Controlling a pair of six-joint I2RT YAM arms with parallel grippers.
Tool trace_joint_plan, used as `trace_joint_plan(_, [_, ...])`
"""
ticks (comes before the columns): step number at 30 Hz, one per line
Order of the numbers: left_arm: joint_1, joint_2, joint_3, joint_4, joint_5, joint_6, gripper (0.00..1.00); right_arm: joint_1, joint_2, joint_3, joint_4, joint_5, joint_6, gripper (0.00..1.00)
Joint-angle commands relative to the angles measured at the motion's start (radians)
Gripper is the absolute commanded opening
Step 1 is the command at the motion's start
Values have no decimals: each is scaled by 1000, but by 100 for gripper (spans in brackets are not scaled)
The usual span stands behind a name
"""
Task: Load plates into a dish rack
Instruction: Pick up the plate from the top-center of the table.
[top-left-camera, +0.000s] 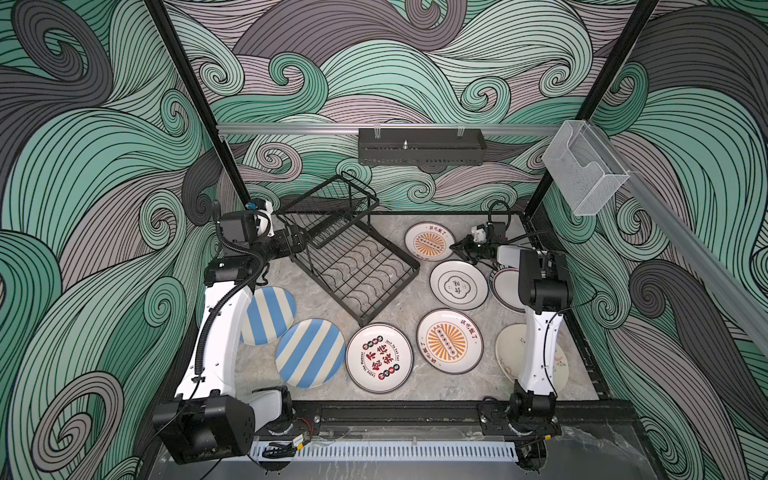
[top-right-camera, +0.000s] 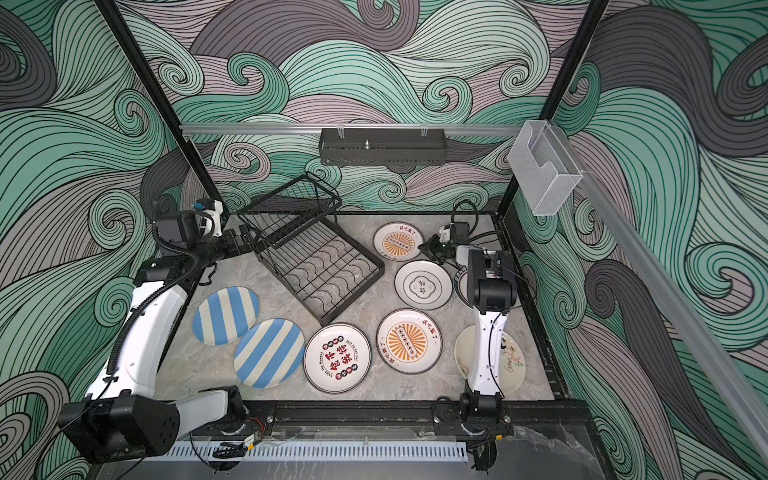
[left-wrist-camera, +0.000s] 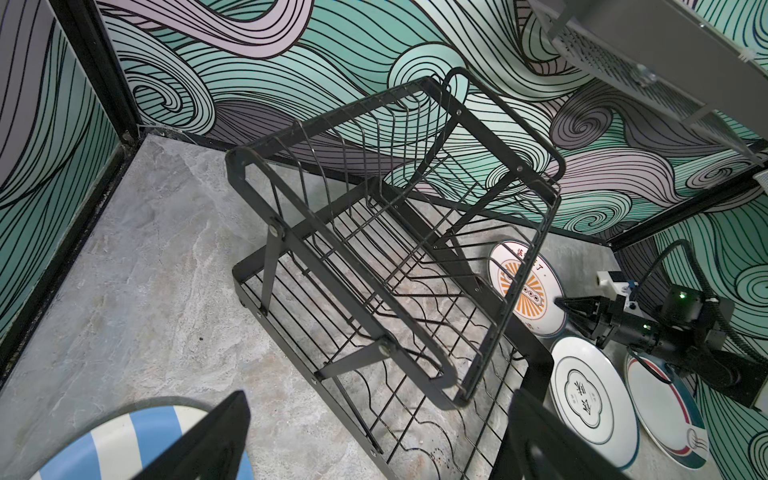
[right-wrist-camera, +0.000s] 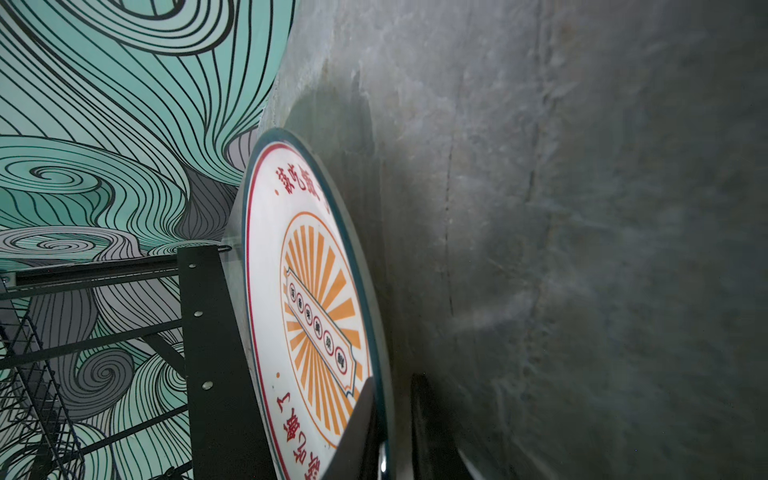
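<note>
Two jaws of the right gripper are pinching the rim of the far sunburst plate, just beside the dish rack; the left gripper is hovering wide open and empty at the rack's opposite side

White arms, black joints, ribbed cable

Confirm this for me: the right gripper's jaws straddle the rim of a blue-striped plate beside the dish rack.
Not right: the plate is wrong. The jaws of the right gripper straddle the rim of an orange sunburst plate beside the dish rack. The right wrist view shows it.
</note>
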Motion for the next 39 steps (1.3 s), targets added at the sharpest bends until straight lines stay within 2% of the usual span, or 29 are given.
trace_joint_plan(1, [10,11,11,-20,-1,22,99,-8,26,-15,16,22,12,13])
trace_joint_plan(9, [10,13,12,-26,-4,29,99,-14,6,-17,41,28,20,0])
trace_joint_plan(17, [10,8,8,-27,-5,34,99,-32,-73,-51,65,6,5,0])
trace_joint_plan(29, [10,9,44,-51,-18,58,99,-43,-258,-97,-42,-51,-86,0])
trace_joint_plan(34, [10,10,65,-78,63,65,99,-43,-324,-127,-130,-107,-139,0])
trace_joint_plan(39, [-7,28,96,-180,206,57,99,-27,-424,-193,-247,-172,-214,0])
